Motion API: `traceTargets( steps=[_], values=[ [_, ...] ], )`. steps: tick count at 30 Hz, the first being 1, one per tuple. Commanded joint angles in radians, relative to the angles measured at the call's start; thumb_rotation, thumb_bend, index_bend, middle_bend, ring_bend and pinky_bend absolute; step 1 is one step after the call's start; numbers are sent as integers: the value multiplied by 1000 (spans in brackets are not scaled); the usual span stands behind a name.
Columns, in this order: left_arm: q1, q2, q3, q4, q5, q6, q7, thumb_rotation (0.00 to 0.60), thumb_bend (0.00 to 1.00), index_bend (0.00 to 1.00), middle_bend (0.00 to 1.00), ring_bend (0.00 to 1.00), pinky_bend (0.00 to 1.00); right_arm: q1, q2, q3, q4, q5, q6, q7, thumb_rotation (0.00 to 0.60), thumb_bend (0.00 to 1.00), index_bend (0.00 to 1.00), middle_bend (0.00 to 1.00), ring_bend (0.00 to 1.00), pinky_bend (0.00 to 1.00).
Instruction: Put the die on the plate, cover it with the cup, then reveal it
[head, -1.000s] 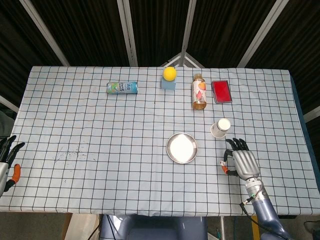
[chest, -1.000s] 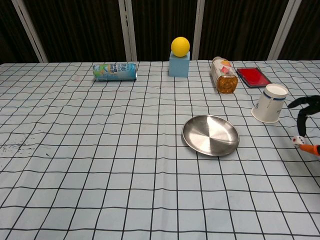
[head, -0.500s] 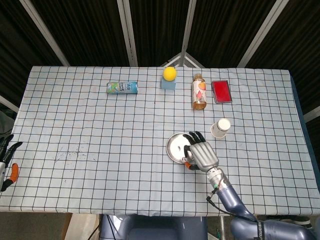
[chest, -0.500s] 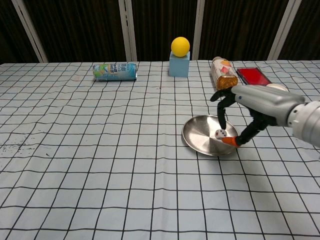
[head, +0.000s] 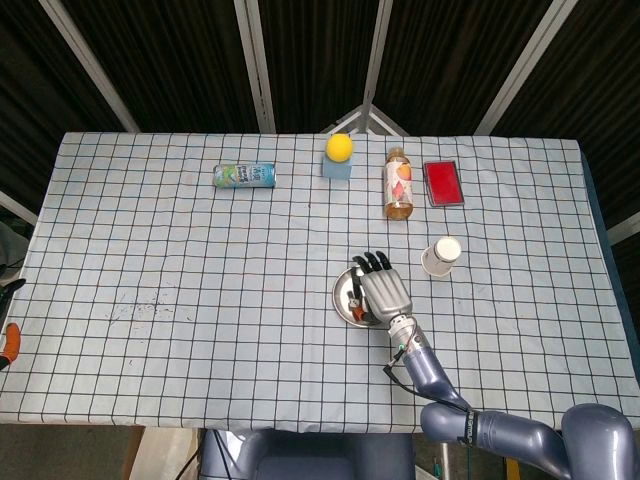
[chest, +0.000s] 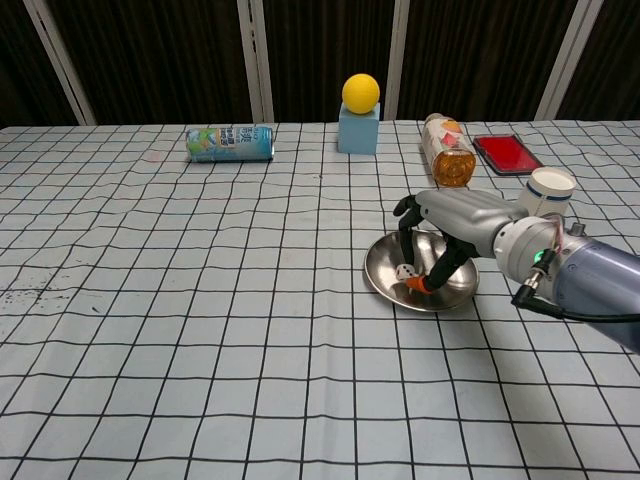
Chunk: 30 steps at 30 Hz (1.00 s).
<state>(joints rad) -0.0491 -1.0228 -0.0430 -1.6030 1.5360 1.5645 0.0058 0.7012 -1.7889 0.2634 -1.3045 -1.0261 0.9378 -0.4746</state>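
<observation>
- Three steps make up the task, and by the look of things the first is only partly done: the die (chest: 404, 271) is over the plate (chest: 385, 282), but the right robot hand (chest: 440, 240) appears to have it pinched between its orange-tipped thumb and a finger.
- From the chest view the die sits low against the plate's inner surface, toward the middle; whether it already rests on the metal or hangs just above it I cannot tell.
- From the head view the right robot hand (head: 378, 291) covers most of the plate (head: 342, 290), fingers pointing away from the robot, but the die still partly shows there.
- Letting go of the die and drawing the hand clear is what I judge remains of step one.
- Covering has not begun: the cup (chest: 545, 193) stands upside down on the worktop (chest: 200, 300), to the right of the plate and apart from it, untouched.
- Revealing, which needs the cup lowered over the die and lifted off again, is likewise all ahead.
- Only an orange tip and a dark fingertip of the left robot hand (head: 8, 338) show at the worktop's left edge in the head view; I cannot tell whether it is spread or curled, and it is well apart from the task's things.
</observation>
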Motion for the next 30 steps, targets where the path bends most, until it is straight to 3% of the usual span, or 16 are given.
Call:
traceTargets(
  steps=[1,9,14,20,30],
  values=[
    [-1,-1,1,0,0,-3,5,600,842,139,0,0,0,12,-13,-2,34,-4,-4,4,600,371,613,145,55,0],
    [-3,-3,1,-2,-5,-9,18,600,842,139,0,0,0,20,-12,-6,82,-18,3,17,600,377,601,145,55,0],
    [-5,-6,0,-2,-3,-11,23,600,842,139,0,0,0,19,-2,-15,82,-21,14,5,600,377,346,135,44,0],
    [-4,-8,0,-2,-4,-9,25,600,840,134,0,0,0,16,28,-13,39,-16,19,3,600,377,154,74,16,0],
    [-3,-16,-3,0,-10,-6,33,600,837,130,0,0,0,15,106,44,-27,-32,81,33,600,377,128,75,14,0]
  ],
)
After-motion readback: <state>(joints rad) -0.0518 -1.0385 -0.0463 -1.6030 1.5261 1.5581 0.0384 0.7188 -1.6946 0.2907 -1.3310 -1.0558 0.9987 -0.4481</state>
